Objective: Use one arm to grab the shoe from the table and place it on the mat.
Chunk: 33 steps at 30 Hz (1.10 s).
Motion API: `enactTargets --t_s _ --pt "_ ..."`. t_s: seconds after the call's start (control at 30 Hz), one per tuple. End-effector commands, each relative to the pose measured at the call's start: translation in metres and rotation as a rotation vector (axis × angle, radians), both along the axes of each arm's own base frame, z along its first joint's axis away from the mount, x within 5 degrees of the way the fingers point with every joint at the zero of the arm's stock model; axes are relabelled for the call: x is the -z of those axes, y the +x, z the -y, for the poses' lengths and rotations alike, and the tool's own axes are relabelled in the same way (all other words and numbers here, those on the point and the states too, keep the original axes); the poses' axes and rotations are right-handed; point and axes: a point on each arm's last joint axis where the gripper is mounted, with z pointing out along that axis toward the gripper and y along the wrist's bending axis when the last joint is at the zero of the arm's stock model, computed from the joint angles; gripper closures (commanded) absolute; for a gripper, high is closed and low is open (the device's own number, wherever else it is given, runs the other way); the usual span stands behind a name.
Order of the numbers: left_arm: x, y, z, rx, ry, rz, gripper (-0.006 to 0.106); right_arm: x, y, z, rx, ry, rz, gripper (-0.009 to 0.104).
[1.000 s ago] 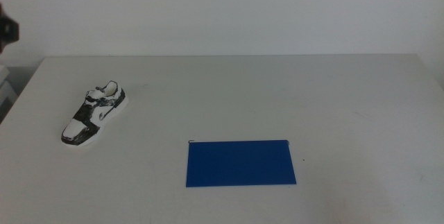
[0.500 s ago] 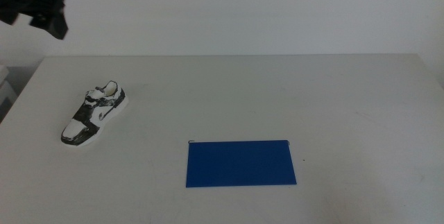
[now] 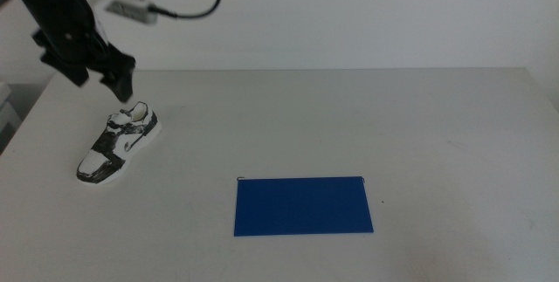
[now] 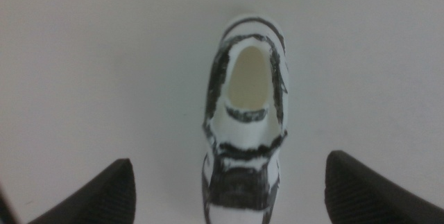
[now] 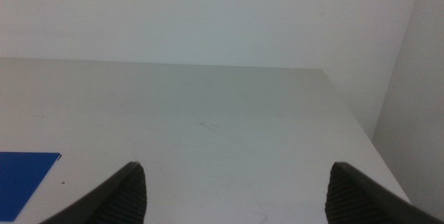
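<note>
My middle camera looks forward and down across the whole table point(image 3: 437, 116), back wall included. My left wrist camera points straight down, close over the shoe point(image 4: 244, 123), which the middle view also catches point(image 3: 120, 141). My right wrist camera sits low, looking level across the tabletop; the mat point(image 5: 24, 175) corner overlaps the middle view.

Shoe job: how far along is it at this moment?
Nothing is done yet: the shoe lies on the table, apart from the mat. In hand: the left gripper hovers open above the shoe's heel end, which sits between its fingers in the wrist view. The right gripper waits, open. Left: grasp, carry, set on the mat.
</note>
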Motion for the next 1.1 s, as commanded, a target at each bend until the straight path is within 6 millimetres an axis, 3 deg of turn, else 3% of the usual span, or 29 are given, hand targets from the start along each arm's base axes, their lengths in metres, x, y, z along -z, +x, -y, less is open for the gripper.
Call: enactTargets --t_s 0.0,0.27,0.6,0.73,1.07 --pt "-0.015 -0.007 0.004 0.018 -0.019 -0.024 0.007 -0.012 -0.002 0.001 0.007 -0.025 0.108 0.029" --pt "0.038 0.011 0.007 0.059 -0.044 -0.128 0.007 -0.012 -0.002 0.001 0.007 -0.025 0.108 0.029" --pt "0.065 0.018 0.008 0.062 -0.051 -0.183 0.012 -0.012 -0.002 0.001 0.007 -0.025 0.108 0.029" --pt "0.065 0.018 0.008 0.079 -0.044 -0.182 0.028 -0.012 -0.002 0.001 0.007 -0.025 0.108 0.029" --pt "0.064 0.016 0.006 0.031 -0.033 -0.202 0.092 -0.012 -0.002 0.001 0.007 -0.025 0.108 0.029"
